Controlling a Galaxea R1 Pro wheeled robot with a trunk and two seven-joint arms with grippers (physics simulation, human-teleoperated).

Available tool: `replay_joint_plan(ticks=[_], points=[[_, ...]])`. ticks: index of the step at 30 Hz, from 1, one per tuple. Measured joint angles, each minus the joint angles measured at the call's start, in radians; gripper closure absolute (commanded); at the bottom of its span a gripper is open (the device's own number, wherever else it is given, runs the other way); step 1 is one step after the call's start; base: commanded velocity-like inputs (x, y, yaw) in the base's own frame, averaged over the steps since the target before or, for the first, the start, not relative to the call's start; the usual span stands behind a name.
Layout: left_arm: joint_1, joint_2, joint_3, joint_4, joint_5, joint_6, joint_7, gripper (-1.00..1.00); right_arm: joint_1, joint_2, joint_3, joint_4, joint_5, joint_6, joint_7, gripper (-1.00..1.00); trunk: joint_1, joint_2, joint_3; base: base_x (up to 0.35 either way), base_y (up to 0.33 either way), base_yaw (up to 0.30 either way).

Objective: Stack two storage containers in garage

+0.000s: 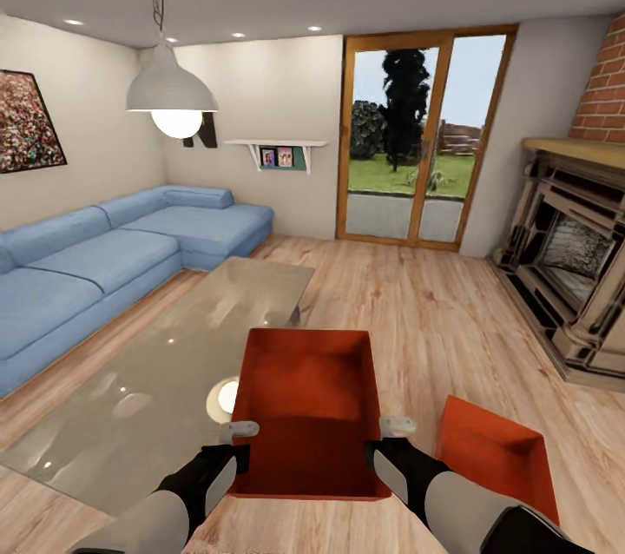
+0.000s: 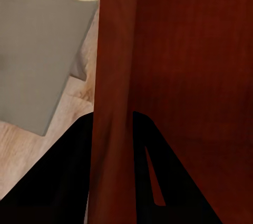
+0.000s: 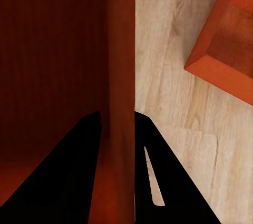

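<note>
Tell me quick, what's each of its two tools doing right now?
Left tool: closed on the left wall of the lifted storage container.
Right tool: closed on that container's right wall.

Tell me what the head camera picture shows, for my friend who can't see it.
Two robot claws, left and right, hold an orange-red bin by its side walls in a living room. A second bin sits on the wood floor to its right, with a glass table and blue sofa on the left.

Two orange-red bins (image 1: pixel 305 411) (image 1: pixel 499 454); two grippers (image 1: pixel 238 430) (image 1: pixel 398 426); one blue sofa (image 1: pixel 104 263); one glass table (image 1: pixel 165 372); one hanging lamp (image 1: pixel 172 94); one fireplace (image 1: pixel 573 263).
</note>
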Motion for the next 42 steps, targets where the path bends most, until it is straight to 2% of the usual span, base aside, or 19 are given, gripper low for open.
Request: replay_joint_plan(ticks=[42], points=[[0.0, 0.001, 0.0, -0.001, -0.002, -0.004, -0.002, 1.0, 0.0, 0.001, 0.001, 0.0, -0.001, -0.005, 0.0, 1.0, 0.0, 0.0, 0.012, 0.0, 0.0, 0.286]])
